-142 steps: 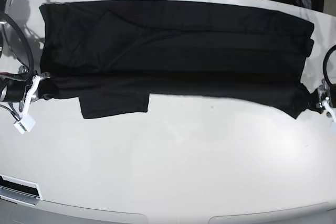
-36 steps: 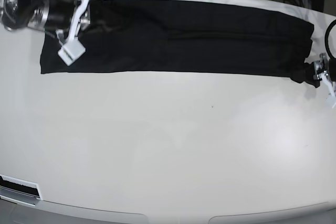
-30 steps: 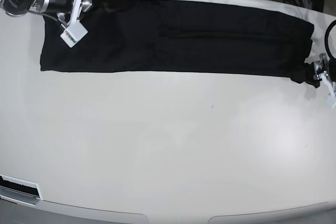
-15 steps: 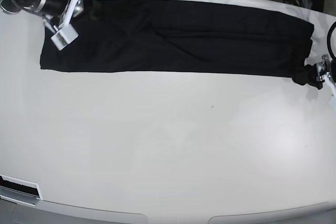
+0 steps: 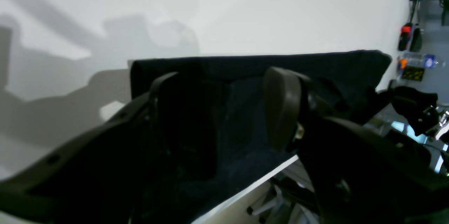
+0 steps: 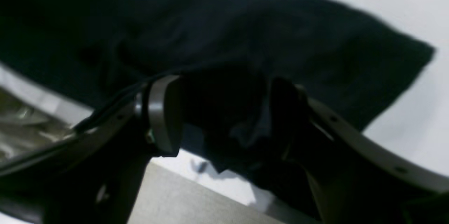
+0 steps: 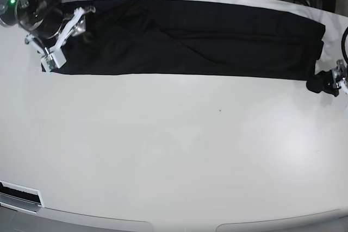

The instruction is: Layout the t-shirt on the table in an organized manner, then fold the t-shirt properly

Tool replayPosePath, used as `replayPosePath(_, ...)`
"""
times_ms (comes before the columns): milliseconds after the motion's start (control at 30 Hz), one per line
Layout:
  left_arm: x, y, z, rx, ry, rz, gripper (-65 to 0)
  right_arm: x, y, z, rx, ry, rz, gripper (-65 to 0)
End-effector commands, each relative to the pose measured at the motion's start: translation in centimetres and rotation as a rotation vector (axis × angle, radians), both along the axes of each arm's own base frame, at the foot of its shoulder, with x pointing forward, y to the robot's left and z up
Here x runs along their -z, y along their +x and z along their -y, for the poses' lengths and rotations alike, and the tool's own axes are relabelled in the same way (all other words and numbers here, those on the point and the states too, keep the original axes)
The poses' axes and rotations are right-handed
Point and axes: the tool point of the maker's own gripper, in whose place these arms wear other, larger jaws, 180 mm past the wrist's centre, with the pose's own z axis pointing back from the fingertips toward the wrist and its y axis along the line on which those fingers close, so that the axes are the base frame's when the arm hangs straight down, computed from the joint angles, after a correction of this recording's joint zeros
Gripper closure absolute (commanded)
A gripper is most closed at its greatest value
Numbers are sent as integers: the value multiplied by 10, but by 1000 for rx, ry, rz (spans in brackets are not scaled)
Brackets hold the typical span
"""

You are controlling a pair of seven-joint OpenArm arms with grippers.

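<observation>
Where the white table (image 7: 174, 156) lies bare along its near side, nothing rests; the t-shirt (image 7: 206, 39) lies farther back, a long black band folded lengthwise along the far edge.
Left gripper (image 5: 228, 112): at the band's end on the base view's right, jaws standing wide apart, black cloth lying between and beneath them, not pinched.
Right gripper (image 6: 224, 112): over the opposite end, jaws spread, nothing between them; the fabric lies well below.
</observation>
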Motion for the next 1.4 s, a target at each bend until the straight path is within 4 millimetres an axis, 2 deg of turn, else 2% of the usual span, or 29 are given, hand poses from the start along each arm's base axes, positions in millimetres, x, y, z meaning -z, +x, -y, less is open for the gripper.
replayPosePath(0, -19, 11, -13, -12, 17, 52, -373, -9, 7, 1, -6, -9, 30, -405)
replayPosePath(200, -31, 17, -23, -54, 13, 96, -373, -38, 34, -14, 1, 82, 144, -404)
replayPosePath(267, -36, 21, -27, -75, 8, 119, -373, -41, 36, -17, 2, 97, 169, -378)
replayPosePath(300, -39, 22, -30, -86, 8, 130, -373, -39, 35, -19, -14, 99, 167, -319)
replayPosePath(333, -41, 23, -33, -94, 13, 136, -373, -37, 33, -21, -38, 101, 165, -226)
replayPosePath(400, -42, 21, -39, -109, 25, 139, -373, -28, 28, -26, -69, 112, 145, 0)
replayPosePath(567, -30, -4, -49, -159, 18, 105, -373, 7, 15, -27, -75, 166, 68, 0)
replayPosePath(700, -10, -35, -53, -177, 22, 34, -373, 47, 3, -10, -14, 142, -22, 0)
replayPosePath(800, -1, -50, -55, -191, 30, 5, -373, 64, 2, -1, 15, 115, -66, 0)
replayPosePath(933, 18, -65, -64, -224, 101, -11, -373, 66, 3, 0, 24, 121, -66, 0)
replayPosePath(1033, 29, -75, -56, -199, 102, -52, -373, 65, 5, 0, 24, 122, -60, 0)
replayPosePath(1167, 23, -69, -50, -207, 58, -27, -373, 63, 8, 0, 24, 121, -54, 0)
replayPosePath(1367, 12, -62, -30, -122, 13, -16, -373, 64, 7, 0, 23, 122, -64, 0)
